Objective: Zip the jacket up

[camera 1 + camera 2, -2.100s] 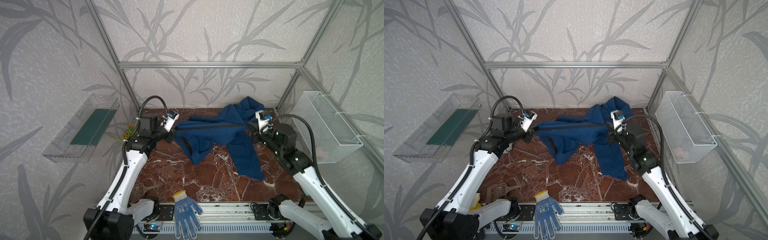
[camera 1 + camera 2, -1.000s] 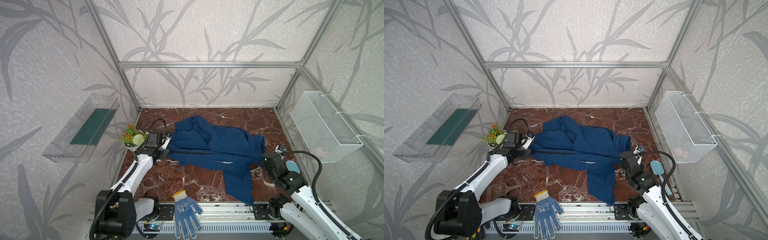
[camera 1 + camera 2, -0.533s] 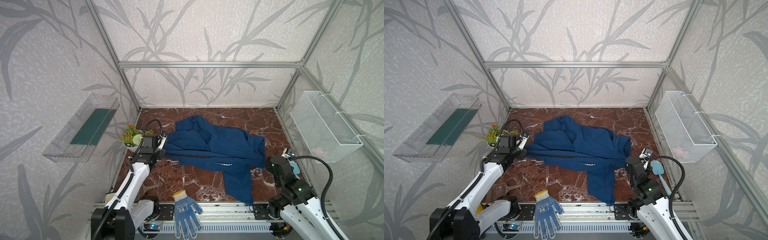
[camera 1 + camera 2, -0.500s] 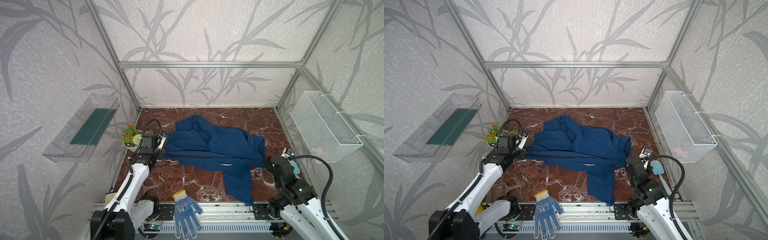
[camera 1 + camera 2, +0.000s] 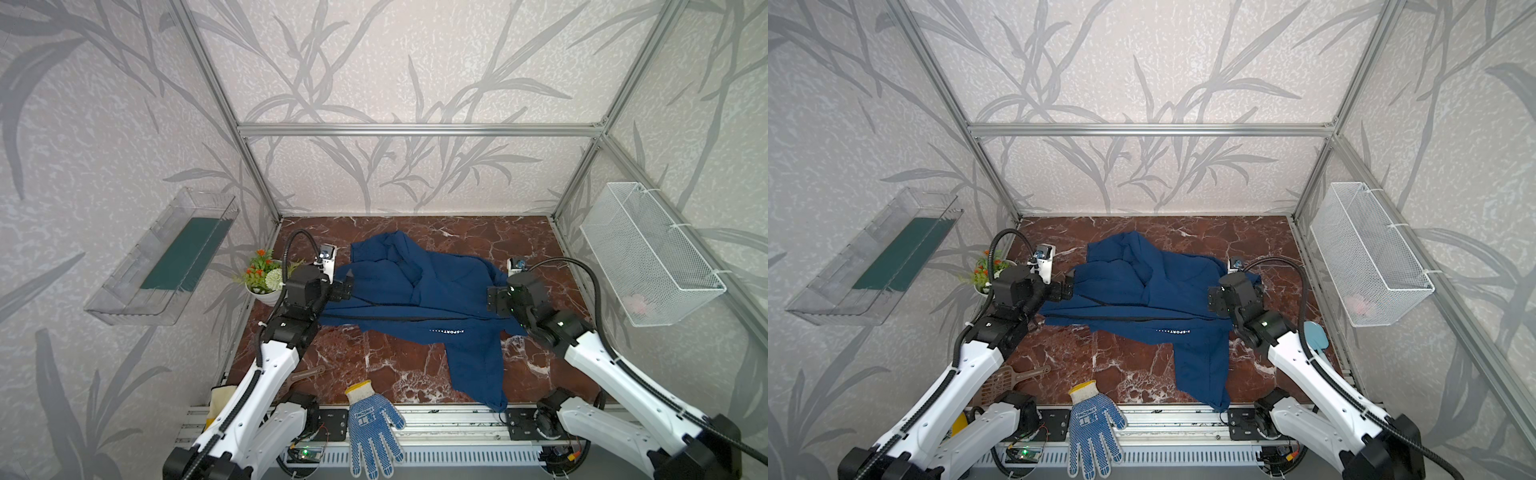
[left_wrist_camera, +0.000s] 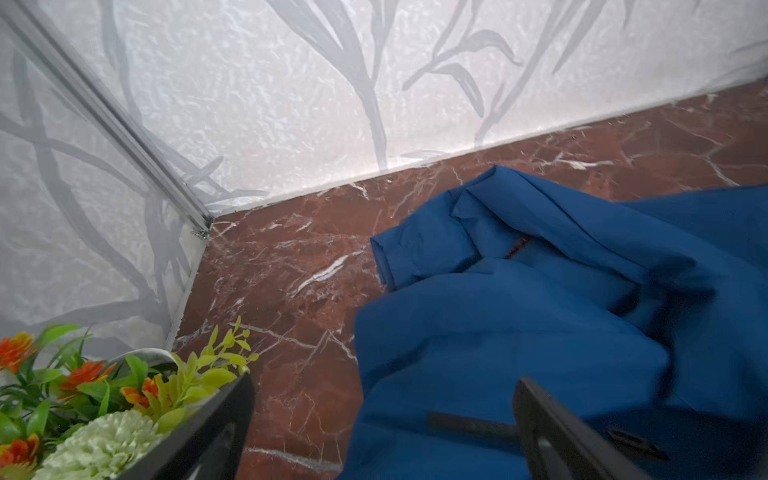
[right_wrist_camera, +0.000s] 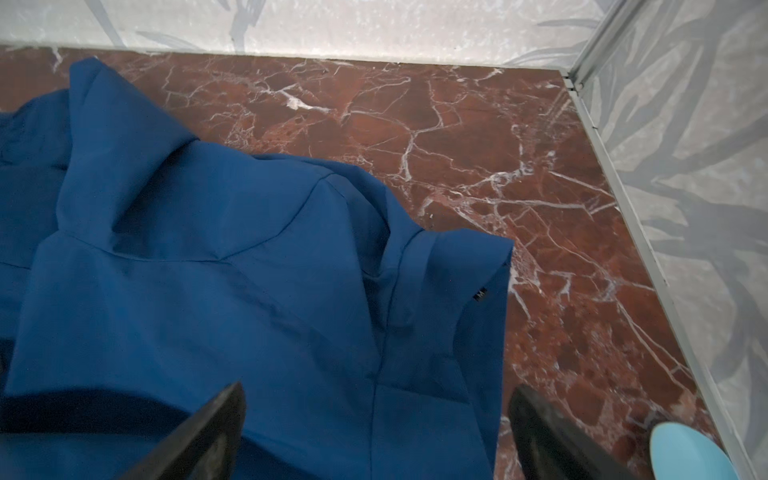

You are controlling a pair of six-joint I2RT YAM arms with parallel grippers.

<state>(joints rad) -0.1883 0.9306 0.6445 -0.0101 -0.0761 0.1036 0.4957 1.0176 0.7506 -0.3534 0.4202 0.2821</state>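
Left gripper (image 5: 344, 289) and right gripper (image 5: 493, 301) hung spread and empty at either end of the jacket (image 5: 419, 297) — laying-out seemed finished; next, one must pinch the slider on the front zipper (image 5: 395, 319).

White arm links (image 5: 266, 370), black joints (image 5: 305, 286), ribbed black cables (image 5: 559, 259), white wrist-camera housings (image 5: 327, 259).

I see pale leaf-patterned walls (image 5: 395, 62), an aluminium frame (image 5: 415, 129) and a red-brown marble bench (image 5: 457, 232), evenly lit.
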